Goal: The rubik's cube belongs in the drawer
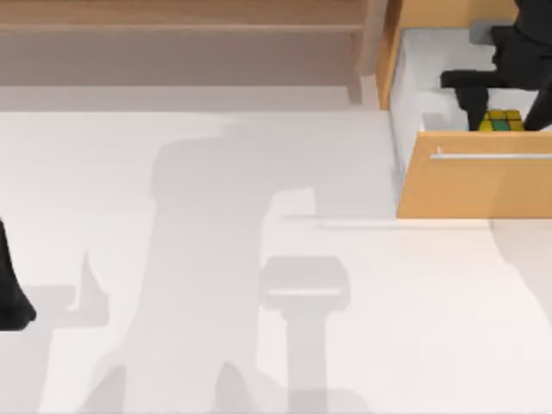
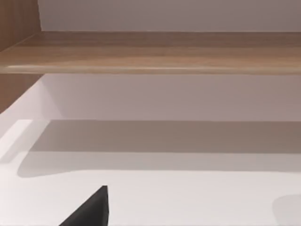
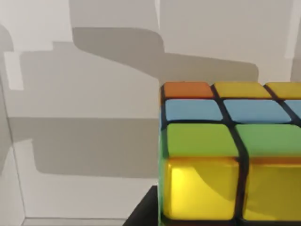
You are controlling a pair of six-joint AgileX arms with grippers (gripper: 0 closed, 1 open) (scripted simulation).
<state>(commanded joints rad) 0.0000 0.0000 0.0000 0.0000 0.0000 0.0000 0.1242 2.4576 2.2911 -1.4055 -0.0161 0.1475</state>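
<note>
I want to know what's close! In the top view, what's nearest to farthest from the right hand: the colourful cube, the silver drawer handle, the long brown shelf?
1. Small yellow-green rubik's cube, at the right hand, inside the open orange-brown wooden drawer.
2. Thin silver bar handle, on the drawer front.
3. Long brown wooden shelf, at the table's back left.

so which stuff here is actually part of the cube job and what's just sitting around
Part of the job:
- rubik's cube, inside the open drawer
- drawer, pulled open at the table's far right
- right gripper, down in the drawer at the cube

Just there:
- long wooden shelf along the back
- left gripper, parked at the table's left edge
</note>
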